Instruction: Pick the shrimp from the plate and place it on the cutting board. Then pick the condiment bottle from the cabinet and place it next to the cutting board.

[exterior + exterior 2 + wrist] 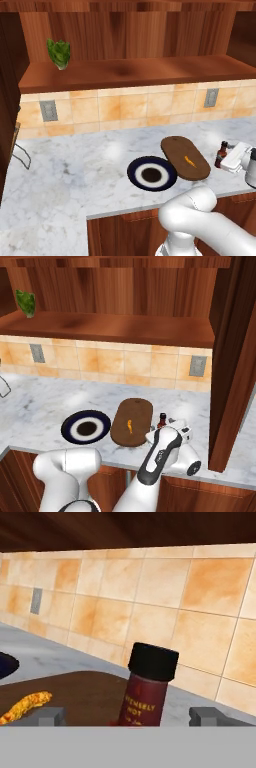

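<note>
The condiment bottle [149,688], dark red with a black cap, stands upright on the counter just right of the cutting board [180,150]. My gripper [127,716] is open around it, with a gap between the bottle and each fingertip [50,714]. From the left base view, the gripper [226,159] sits right beside the bottle [221,154]. The orange shrimp [189,161] lies on the oval board, and it shows at the lower left of the hand view [25,706]. Left of the board sits the navy-rimmed plate [135,167], nothing on it. The cabinet shelf [140,72] runs above the tiled wall.
A green leafy vegetable [59,53] stands at the left end of the shelf. A tall wooden panel [235,356] rises right of the bottle. The counter's front edge [125,212] runs just below the plate. A wire rack [20,150] sits at the far left.
</note>
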Motion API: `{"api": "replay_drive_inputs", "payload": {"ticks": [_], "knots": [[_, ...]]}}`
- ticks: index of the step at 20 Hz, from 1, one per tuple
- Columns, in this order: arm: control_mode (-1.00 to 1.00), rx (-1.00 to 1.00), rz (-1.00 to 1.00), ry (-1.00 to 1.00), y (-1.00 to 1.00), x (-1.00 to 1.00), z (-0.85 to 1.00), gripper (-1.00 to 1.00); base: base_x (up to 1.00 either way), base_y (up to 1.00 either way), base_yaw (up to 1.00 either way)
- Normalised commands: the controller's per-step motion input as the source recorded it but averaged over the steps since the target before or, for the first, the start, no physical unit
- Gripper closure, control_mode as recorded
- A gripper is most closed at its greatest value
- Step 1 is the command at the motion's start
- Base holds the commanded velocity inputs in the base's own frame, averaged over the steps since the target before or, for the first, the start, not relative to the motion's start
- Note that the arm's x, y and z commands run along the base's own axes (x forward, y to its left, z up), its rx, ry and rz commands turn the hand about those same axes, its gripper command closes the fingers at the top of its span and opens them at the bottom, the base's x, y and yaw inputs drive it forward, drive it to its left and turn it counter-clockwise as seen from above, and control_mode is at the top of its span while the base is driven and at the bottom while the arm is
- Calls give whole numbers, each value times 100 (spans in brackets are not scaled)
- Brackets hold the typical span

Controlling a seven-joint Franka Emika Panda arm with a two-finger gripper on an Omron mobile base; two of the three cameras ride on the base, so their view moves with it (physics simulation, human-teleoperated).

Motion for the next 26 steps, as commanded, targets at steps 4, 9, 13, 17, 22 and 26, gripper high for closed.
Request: {"api": "replay_drive_inputs", "payload": {"ticks": [4, 9, 13, 17, 22, 26], "knots": [[-100, -1, 0, 0, 0, -24, 0, -100, 0, 0, 0], [-100, -1, 0, 0, 0, -19, 0, -100, 0, 0, 0], [-100, -1, 0, 0, -3, -43, 0, -100, 0, 0, 0], [-100, -1, 0, 0, -14, -59, 0, -100, 0, 0, 0], [-100, 0, 0, 0, -21, -67, 0, -100, 0, 0, 0], [-100, 0, 0, 0, -27, -60, 0, -100, 0, 0, 0]]}}
